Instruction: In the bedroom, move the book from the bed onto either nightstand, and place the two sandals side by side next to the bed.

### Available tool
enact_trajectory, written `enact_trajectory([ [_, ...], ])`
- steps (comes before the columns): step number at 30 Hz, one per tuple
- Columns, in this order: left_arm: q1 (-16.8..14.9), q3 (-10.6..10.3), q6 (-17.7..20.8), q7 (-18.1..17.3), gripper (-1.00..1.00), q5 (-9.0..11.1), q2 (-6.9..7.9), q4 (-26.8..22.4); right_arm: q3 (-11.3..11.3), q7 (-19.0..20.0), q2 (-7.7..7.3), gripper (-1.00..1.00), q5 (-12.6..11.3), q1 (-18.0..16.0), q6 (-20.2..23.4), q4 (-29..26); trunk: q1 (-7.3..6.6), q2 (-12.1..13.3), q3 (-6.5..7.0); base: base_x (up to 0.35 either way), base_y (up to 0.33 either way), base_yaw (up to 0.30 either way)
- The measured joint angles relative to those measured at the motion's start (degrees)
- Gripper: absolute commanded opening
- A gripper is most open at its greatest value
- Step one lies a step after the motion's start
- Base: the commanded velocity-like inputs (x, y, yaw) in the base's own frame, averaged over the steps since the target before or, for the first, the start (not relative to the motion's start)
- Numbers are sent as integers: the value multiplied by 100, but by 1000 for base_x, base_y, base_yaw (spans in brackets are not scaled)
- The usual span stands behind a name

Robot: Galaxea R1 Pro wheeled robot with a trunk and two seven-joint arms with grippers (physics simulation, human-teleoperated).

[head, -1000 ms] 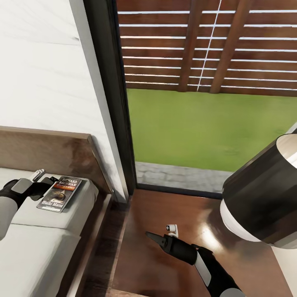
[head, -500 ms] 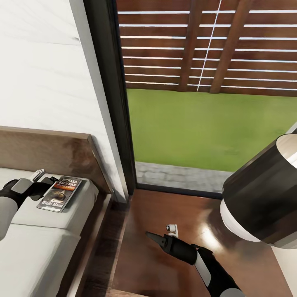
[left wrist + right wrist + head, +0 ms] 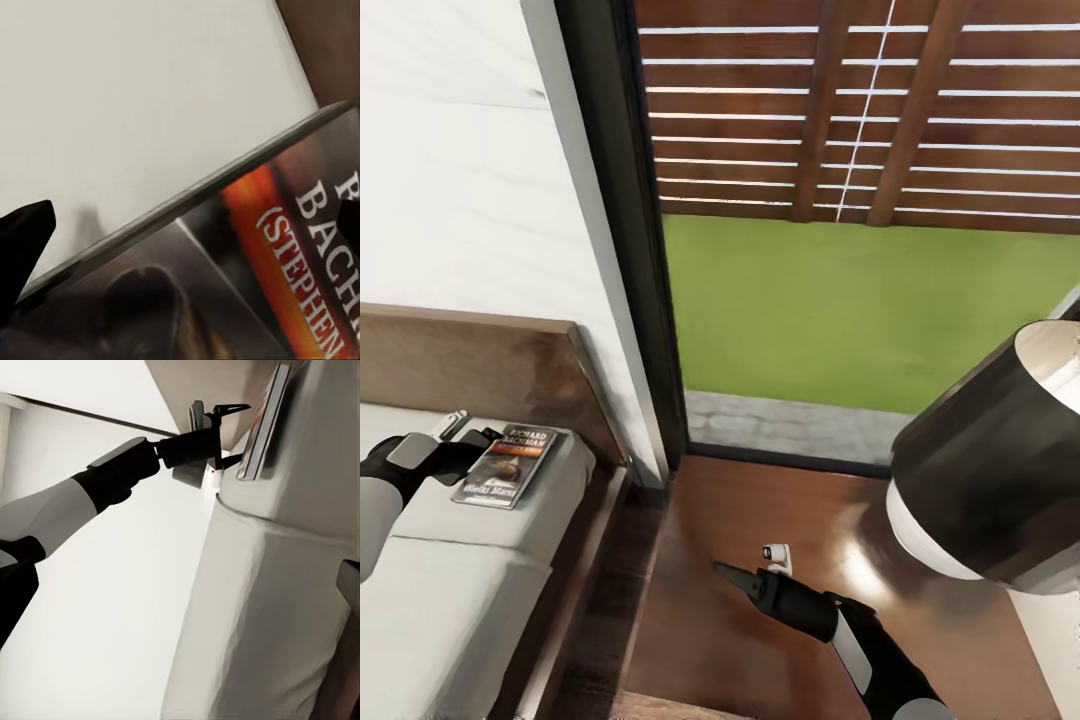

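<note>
Book (image 3: 506, 465) lies flat on bed (image 3: 450, 590) mattress near headboard corner; left gripper (image 3: 478, 447) at its edge, fingers spread, 1 above & 1 below the cover edge, not yet clamped; right gripper (image 3: 728, 574) over wood floor (image 3: 760, 510) by window, fingers look pressed together.

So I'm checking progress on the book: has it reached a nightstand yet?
No, the book lies flat on the bed's grey mattress near the headboard, with the left gripper at its edge.
</note>
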Motion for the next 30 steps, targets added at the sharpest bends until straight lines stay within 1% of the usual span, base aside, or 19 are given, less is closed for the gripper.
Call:
enact_trajectory([
  [9,0,5,1,2,100,5,0,3,0,0,0,100,0,0,0,1,-1,0,0,-37,-62,0],
  [30,1,37,20,0,100,43,15,1,0,0,0,100,1,0,0,1,-1,0,0,-2,-4,0],
])
